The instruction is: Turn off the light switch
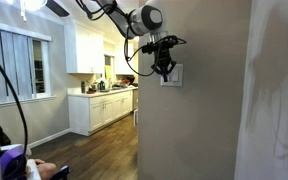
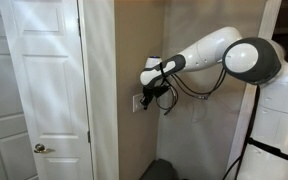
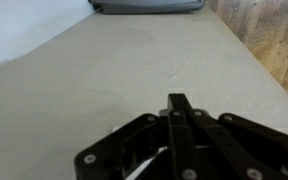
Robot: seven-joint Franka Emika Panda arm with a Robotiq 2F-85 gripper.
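The light switch (image 1: 175, 77) is a small white plate on the beige wall, and it shows in both exterior views (image 2: 137, 101). My gripper (image 1: 164, 70) is right in front of it, fingertips at or touching the plate (image 2: 147, 96). In the wrist view the black fingers (image 3: 177, 102) are pressed together and point at the bare wall. A sliver of white (image 3: 149, 166) shows through the linkage below them. Part of the switch is hidden behind the gripper.
A white panelled door (image 2: 39, 80) with a knob (image 2: 41, 148) stands beside the wall corner. A kitchen with white cabinets (image 1: 96, 108) and a wood floor (image 1: 94, 150) lies beyond. A dark bin (image 2: 169, 170) stands on the floor below the arm.
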